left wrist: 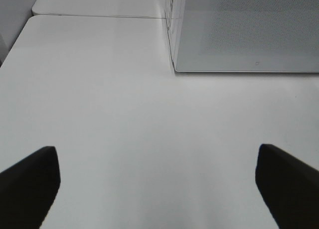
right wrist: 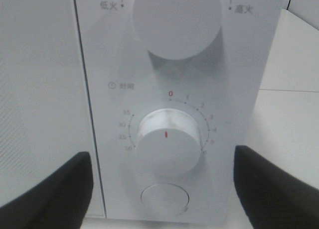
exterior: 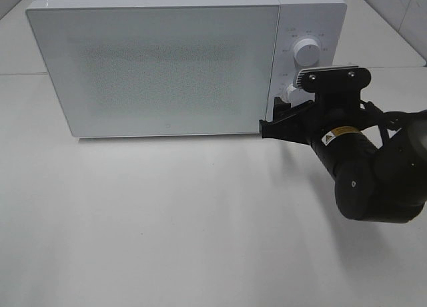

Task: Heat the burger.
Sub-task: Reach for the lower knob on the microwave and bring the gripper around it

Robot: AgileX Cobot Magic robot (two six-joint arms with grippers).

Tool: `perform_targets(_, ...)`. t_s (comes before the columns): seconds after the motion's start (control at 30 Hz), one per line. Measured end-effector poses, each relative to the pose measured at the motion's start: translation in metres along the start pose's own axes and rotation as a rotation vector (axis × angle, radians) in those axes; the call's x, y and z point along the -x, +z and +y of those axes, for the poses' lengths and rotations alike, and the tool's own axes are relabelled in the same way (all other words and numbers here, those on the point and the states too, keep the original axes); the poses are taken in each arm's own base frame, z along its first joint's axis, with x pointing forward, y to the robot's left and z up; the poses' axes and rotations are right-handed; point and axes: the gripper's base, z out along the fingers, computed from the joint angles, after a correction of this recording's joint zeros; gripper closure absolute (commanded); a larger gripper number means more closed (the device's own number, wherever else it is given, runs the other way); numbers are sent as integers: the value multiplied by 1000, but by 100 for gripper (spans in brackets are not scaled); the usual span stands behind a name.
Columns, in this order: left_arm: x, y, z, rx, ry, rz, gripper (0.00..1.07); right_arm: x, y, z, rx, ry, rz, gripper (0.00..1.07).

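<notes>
White table [left wrist: 124,119] fills left wrist view; right wrist shows timer dial [right wrist: 167,144].

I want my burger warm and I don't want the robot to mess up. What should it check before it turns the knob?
1. The microwave door is shut: ok.
2. The burger is inside: cannot tell, the door hides it.
3. The timer knob has its red mark at zero, not yet turned: ok.
4. The right gripper is open and lined up with the timer knob, a finger on each side, not touching: ok.
5. The left gripper is open over the table, away from the door: ok.
</notes>
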Motion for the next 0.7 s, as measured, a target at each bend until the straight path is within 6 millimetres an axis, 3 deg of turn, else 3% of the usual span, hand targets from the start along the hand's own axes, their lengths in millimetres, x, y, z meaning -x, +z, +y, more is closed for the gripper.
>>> perform_targets(0.43, 0, 0, 0, 1, 0, 0, 6, 11, 13, -1, -17, 24, -44, 31)
perform_targets(0.7, 0, 0, 0, 1, 0, 0, 6, -3, 21, 3, -11, 5, -15, 31)
